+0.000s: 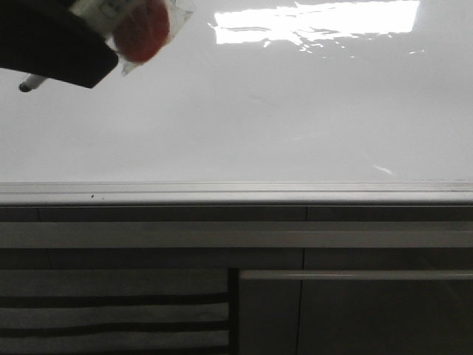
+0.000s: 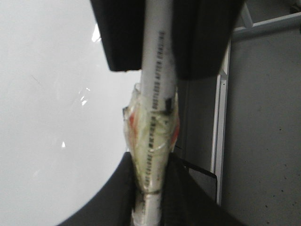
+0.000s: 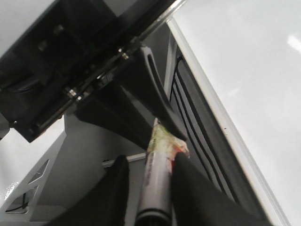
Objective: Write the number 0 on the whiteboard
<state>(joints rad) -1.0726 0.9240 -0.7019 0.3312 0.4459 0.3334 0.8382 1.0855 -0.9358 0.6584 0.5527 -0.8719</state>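
Observation:
The whiteboard (image 1: 295, 111) is a glossy white sheet with a silver frame (image 1: 222, 194) along its near edge. No number 0 shows on the part of it in view. My left gripper (image 2: 153, 160) is shut on a white marker (image 2: 157, 70), gripping the taped, red-backed section. At the front view's top left the marker's dark end (image 1: 26, 86) pokes out from under a black gripper body, just above the board. My right gripper (image 3: 151, 157) straddles the marker's grey end (image 3: 153, 207). One finger touches it and a gap shows beside the other.
Dark grey slatted panels (image 1: 111, 310) and pale rails (image 1: 236, 235) lie in front of the board's frame. Beyond the frame edge, a grey floor and a metal bracket (image 3: 28, 188) show in the right wrist view. Ceiling-light glare (image 1: 318, 22) marks the board's far part.

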